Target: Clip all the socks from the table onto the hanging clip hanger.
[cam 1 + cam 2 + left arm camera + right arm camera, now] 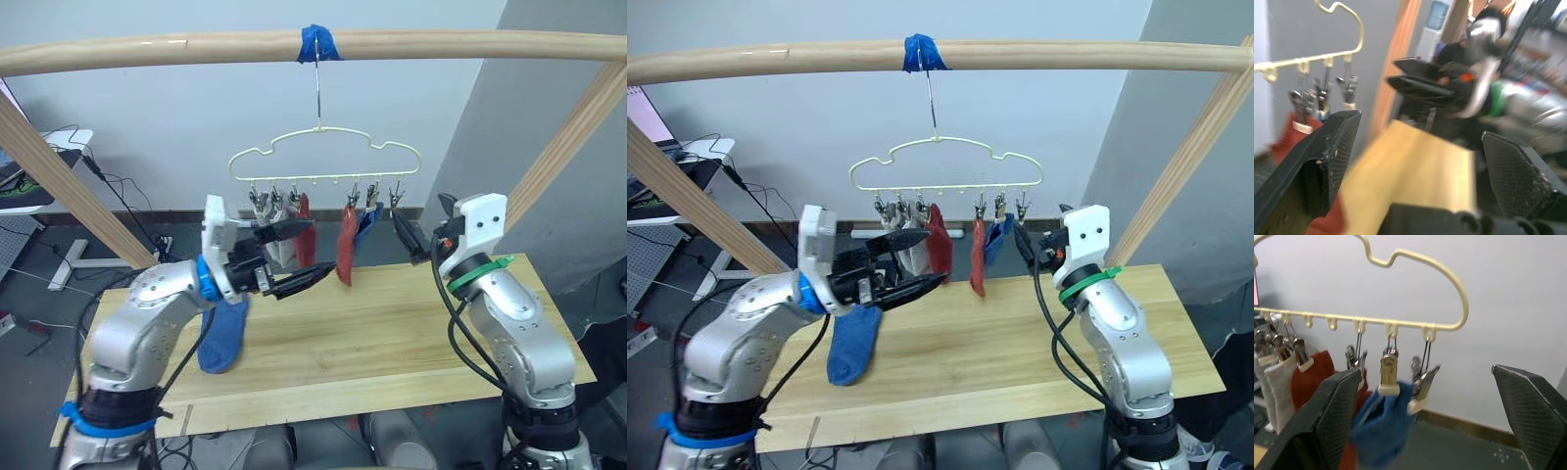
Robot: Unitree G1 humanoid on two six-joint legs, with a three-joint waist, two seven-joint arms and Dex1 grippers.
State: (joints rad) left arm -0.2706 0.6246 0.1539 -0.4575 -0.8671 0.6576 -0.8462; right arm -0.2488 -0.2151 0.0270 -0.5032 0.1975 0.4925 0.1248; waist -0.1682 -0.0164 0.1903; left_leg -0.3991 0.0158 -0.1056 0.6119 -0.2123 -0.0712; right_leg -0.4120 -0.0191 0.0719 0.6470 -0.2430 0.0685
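Observation:
The pale yellow clip hanger (323, 155) hangs by its hook from the pole over the table (392, 333). Clipped to it from left to right are two grey socks (279, 245), two rust red socks (346, 245) and a blue sock (1383, 426). The rightmost clip (1422, 382) holds nothing. Another blue sock (223, 333) lies on the table's front left, partly behind my left arm. My left gripper (321, 247) is open just in front of the hanging socks, holding nothing. Open too, my right gripper (400, 223) faces the hanger's right end.
A round wooden pole frame (196, 47) spans the table, with slanted legs at both sides and blue tape (318, 44) where the hook hangs. Cables and a white stand (73, 257) are on the floor behind the table's left.

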